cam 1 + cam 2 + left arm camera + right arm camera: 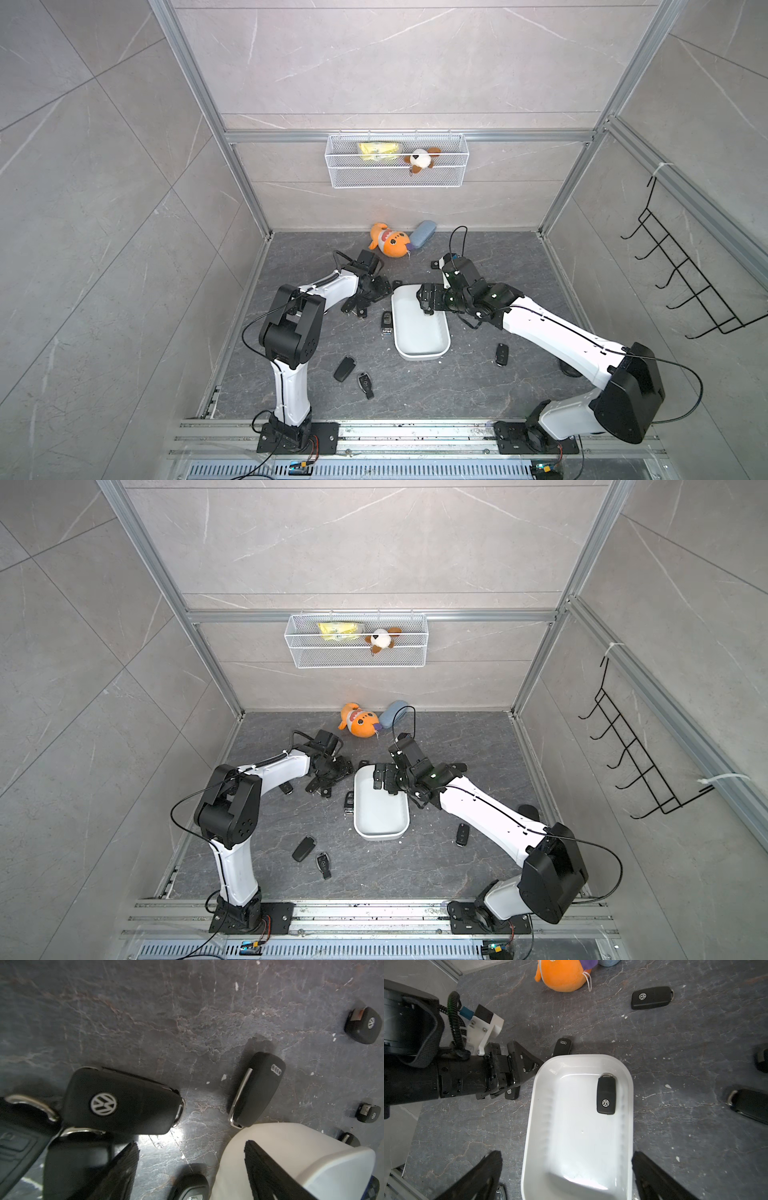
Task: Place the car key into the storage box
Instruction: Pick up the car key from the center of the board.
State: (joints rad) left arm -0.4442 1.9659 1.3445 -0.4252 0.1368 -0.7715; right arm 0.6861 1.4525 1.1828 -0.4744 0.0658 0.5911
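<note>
I see car key (606, 1095) in storage box (571, 1138), right jaws spread above. Left jaws apart, seemingly empty.

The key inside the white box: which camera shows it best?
The right wrist view: the key lies flat on the box floor, logo up, nothing covering it. In both top views the right gripper hangs over it and hides it. The left wrist view shows only a box corner.
</note>
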